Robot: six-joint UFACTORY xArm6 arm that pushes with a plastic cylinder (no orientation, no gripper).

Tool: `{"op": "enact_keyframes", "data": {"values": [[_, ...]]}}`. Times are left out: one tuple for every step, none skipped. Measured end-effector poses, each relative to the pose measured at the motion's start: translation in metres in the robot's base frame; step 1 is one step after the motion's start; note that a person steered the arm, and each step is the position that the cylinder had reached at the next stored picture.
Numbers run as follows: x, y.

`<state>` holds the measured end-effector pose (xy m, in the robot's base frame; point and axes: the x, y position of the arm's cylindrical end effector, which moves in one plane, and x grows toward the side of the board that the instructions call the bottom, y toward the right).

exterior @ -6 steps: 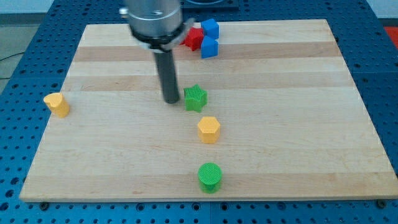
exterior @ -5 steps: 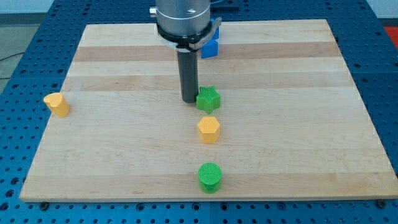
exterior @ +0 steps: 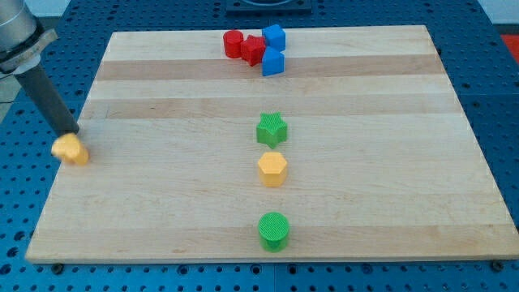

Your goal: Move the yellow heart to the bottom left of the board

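Camera view shows the yellow heart (exterior: 70, 149) at the left edge of the board (exterior: 389, 211), slightly below mid-height of the frame and a little blurred, so its lobes cannot be made out clearly. It appears to be a small rigid plastic block, light and stiff, with a flat base resting on smooth wood. Expect it to slide readily under a light push and to rotate if the contact is off-centre. No grasp is possible (the arm carries only a rod, with nothing that spreads or pinches), so contact is made on a side face. For travel toward the lower left corner of the frame, the upper face of the block is the suitable contact surface, taken near its middle. Because the block sits at the very edge of the board, a push with any leftward component risks sending it off the wood.

My tip (exterior: 68, 131) is at the left of the frame, just above the yellow heart and close to its upper face; whether it touches cannot be told. The rod leans up and to the left, with the arm body entering from the upper left corner. The green star (exterior: 272, 129), yellow hexagon (exterior: 272, 168) and green cylinder (exterior: 273, 230) lie well apart, near the frame's centre.
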<state>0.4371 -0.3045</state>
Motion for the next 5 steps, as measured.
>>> {"op": "enact_keyframes", "data": {"values": [[0.03,0.028],[0.028,0.0],[0.043,0.0],[0.119,0.002],[0.14,0.026]]}}
